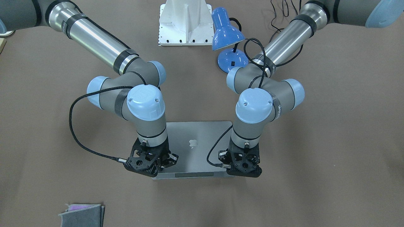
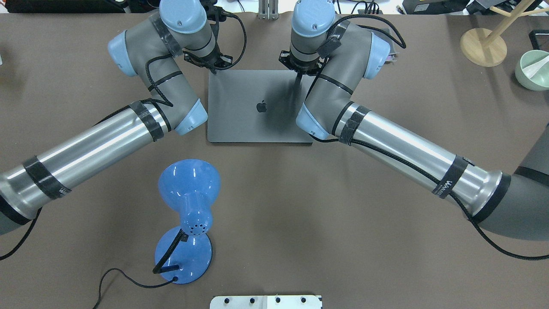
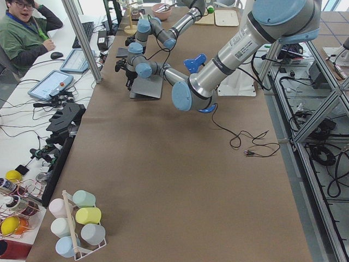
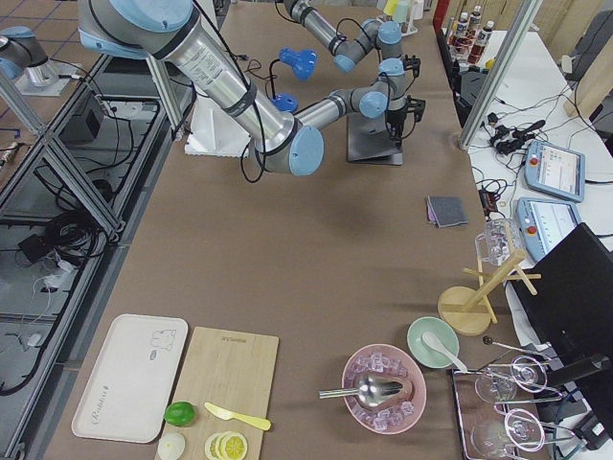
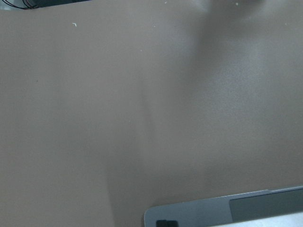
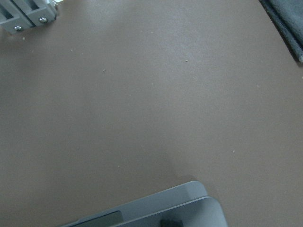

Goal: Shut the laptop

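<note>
Two wrist views show laptop [image 5: 199,213] ajar

I have both arms coming in from the lower corners of the overhead view, the left arm [image 2: 85,148] from lower left and the right arm [image 2: 407,150] from lower right. Both wrists point straight down near top centre. In the front-facing view the left gripper [image 1: 242,164] sits right of centre and the right gripper [image 1: 151,160] left of centre, level with each other. Their jaws are shut.
</note>
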